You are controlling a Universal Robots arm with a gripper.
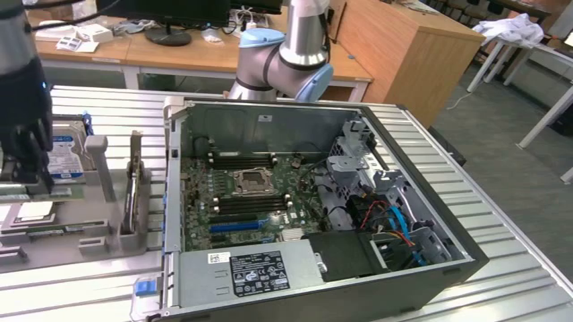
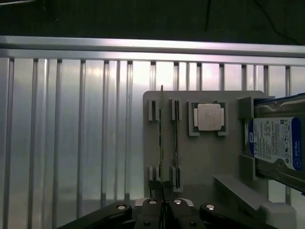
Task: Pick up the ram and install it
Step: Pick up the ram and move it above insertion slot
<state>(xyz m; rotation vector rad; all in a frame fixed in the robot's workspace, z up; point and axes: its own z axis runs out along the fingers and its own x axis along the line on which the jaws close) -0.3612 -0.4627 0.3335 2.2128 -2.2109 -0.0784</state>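
At the grey parts holder (image 2: 205, 162) on the worktop (image 2: 57, 143), beside the open computer case (image 1: 268, 107): pick-up step, ram at the tool.
Tool (image 2: 162, 206) fingers drawn together, seemingly clamped near the middle of the ram (image 2: 162, 143). The ram stands on edge above the holder's slot guides; lifted, not seated. It is already free of the holder.
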